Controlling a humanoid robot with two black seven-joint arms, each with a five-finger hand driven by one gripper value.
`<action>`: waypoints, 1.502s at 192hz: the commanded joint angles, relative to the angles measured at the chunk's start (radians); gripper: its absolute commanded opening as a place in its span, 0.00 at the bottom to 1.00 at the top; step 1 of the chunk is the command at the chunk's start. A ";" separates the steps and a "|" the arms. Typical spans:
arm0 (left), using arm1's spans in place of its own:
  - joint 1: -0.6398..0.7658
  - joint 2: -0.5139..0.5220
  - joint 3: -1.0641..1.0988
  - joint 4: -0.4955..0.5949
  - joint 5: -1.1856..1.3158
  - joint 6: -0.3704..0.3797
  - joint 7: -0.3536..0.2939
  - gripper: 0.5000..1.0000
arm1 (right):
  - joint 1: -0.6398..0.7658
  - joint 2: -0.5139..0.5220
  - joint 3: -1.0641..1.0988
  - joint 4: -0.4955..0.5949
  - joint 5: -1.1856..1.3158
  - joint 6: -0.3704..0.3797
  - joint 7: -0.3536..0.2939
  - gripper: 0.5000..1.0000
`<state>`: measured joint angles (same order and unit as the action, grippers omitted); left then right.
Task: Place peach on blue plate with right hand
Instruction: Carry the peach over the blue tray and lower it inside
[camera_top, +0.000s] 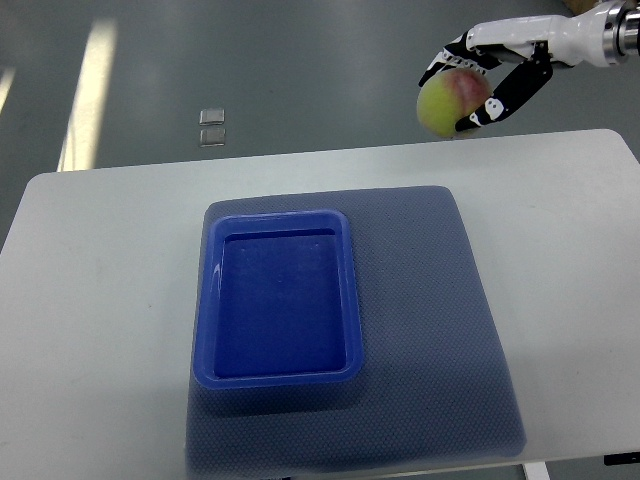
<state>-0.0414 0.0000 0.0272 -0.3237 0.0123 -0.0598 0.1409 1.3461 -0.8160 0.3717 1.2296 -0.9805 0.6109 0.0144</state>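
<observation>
We see our right hand (480, 85) w/ fingers wrapped round the peach (450, 100), held up beyond the table's (90, 300) far right corner. The blue plate (350, 300) sits apart, on a mat (440, 330). Peach likely soft, bruisable; grip gently round its middle.

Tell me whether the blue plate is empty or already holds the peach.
Empty. The blue rectangular plastic plate shows only bare floor; the yellow-green, red-blushed peach sits in the right hand, up beyond the table's far edge.
</observation>
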 joint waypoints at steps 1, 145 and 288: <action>0.000 0.000 -0.001 0.000 0.000 0.000 -0.001 1.00 | 0.024 0.001 -0.002 0.005 0.005 0.000 -0.002 0.00; 0.000 0.000 -0.001 0.002 -0.002 0.000 0.000 1.00 | -0.154 0.767 -0.171 -0.363 -0.078 -0.195 -0.011 0.00; 0.000 0.000 -0.001 0.008 -0.003 0.000 -0.001 1.00 | -0.168 0.763 -0.120 -0.411 -0.136 -0.151 -0.007 0.86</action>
<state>-0.0415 0.0000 0.0276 -0.3177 0.0101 -0.0598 0.1410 1.1417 -0.0066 0.2015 0.7927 -1.1253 0.4490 0.0078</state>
